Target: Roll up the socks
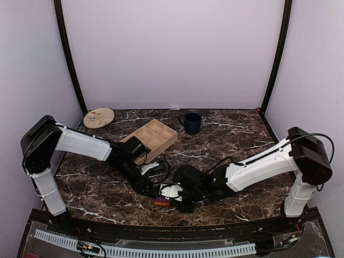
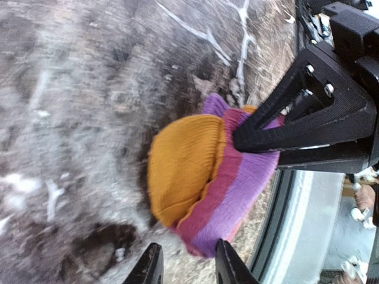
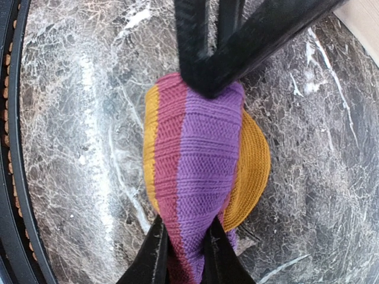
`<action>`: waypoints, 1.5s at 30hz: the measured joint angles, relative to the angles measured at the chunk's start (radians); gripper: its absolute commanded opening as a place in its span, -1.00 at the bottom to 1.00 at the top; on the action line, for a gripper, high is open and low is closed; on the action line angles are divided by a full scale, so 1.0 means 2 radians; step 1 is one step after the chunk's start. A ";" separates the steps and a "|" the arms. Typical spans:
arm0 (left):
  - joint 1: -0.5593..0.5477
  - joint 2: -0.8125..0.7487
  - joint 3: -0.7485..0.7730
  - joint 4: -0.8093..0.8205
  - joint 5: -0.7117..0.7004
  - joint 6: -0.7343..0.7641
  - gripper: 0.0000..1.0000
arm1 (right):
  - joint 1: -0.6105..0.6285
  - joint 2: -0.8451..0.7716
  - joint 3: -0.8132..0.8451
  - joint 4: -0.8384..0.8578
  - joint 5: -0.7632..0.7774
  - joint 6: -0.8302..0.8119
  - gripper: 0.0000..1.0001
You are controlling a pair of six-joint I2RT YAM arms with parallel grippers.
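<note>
My left arm point(image 1: 80, 144) and right arm point(image 1: 258, 166) stretch low and inward. The right gripper point(image 3: 185, 228) pinches the sock point(image 3: 201, 154); I can't tell the left gripper point(image 2: 188, 248)'s hold.

Soft even light; possibly motion blur

The left arm point(image 1: 80, 144) reaches low from its base toward the middle of the near edge of the table point(image 1: 242, 134). The right arm point(image 1: 263, 164) stretches across to meet it there, wrist close to wrist. The right gripper point(image 3: 185, 251) has its fingers pinched on the purple sock point(image 3: 201, 154). The left gripper point(image 2: 188, 263) faces it with fingers parted, one clear of the fabric.
</note>
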 measured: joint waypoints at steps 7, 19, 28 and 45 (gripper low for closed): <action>0.003 -0.064 -0.059 0.063 -0.067 -0.032 -0.30 | -0.003 0.007 0.017 -0.023 -0.015 0.009 -0.95; -0.002 -0.256 -0.203 0.192 -0.193 -0.060 -0.22 | -0.031 0.031 0.061 -0.068 -0.092 0.031 -0.95; -0.096 -0.300 -0.234 0.244 -0.262 -0.033 -0.20 | -0.066 0.061 0.112 -0.120 -0.181 0.048 -0.94; -0.176 -0.216 -0.224 0.271 -0.322 0.047 -0.16 | -0.109 0.102 0.158 -0.186 -0.306 0.056 -0.94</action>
